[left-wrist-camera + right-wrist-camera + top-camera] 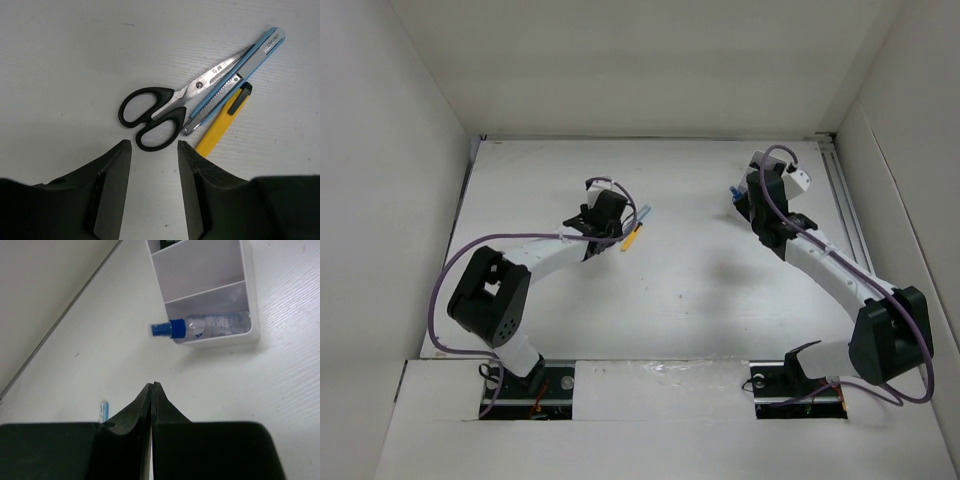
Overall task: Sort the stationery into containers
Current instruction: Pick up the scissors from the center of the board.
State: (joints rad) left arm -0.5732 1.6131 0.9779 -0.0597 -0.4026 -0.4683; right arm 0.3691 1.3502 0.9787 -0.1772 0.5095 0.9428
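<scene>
We're over the left end effector (152, 185) now, and its two dark fingers (117, 185) are spread wide with nothing between them, hovering above the white desk (75, 60). Just past the fingertips lie the black-handled scissors (192, 89). They are closed and flat, with the handle loops nearest the fingers and the blades running diagonally away to the upper right in the left wrist view.

Touching the scissors on their right is a silver-blue utility knife (235, 80). It lies along nearly the same diagonal, with its metal end beside the scissor handles and its blue butt end beyond the blade tips. Right of the knife and touching it is a short yellow cutter (225, 120). It has the same slant, black end up and away, and its lower end is hidden behind the right finger.

Over to the right end effector (152, 387), and we see its fingers pressed together on nothing. Ahead of it sits the translucent white tray (225, 339). The clear bottle (215, 324) lies on its side in the tray's nearest compartment, with its long axis along that compartment. Its blue cap (167, 329) points left and pokes out over the tray's left wall. The middle compartment looks bare, and something dark shows in the far one, though we can't make out what it is.
</scene>
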